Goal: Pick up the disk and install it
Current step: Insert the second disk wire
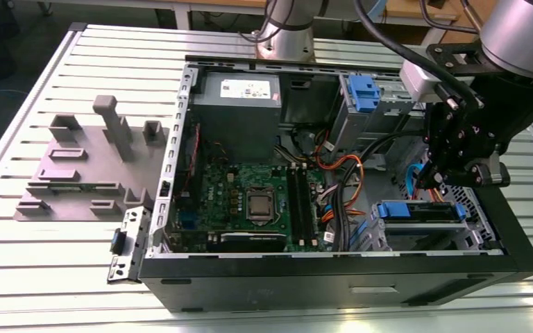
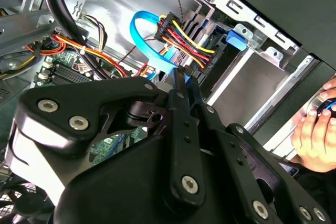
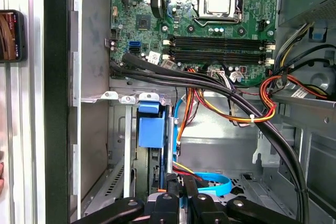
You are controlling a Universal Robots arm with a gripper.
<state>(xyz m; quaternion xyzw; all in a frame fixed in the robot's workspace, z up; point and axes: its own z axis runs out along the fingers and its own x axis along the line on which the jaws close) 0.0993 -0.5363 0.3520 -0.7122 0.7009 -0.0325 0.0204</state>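
— Where is your claw?

— My claw (image 1: 459,182) hangs inside the computer case (image 1: 341,267), just above the disk (image 1: 421,211) in its metal bay.

— Is it holding the disk?

— My fingers (image 3: 185,192) look pressed together on a blue edge, but I cannot tell. Cables (image 2: 181,38) hide the rest.

We see the silver-and-black arm (image 1: 524,35) reaching in from the exterior view's right, its black wrist section bent downward. The black gripper (image 1: 468,177) hangs at its end, pointing down. In both wrist views the two black fingers (image 2: 181,95) stand pressed close together, with no gap between them. A person's hand (image 2: 315,132) shows in the second wrist view, fingers curled.
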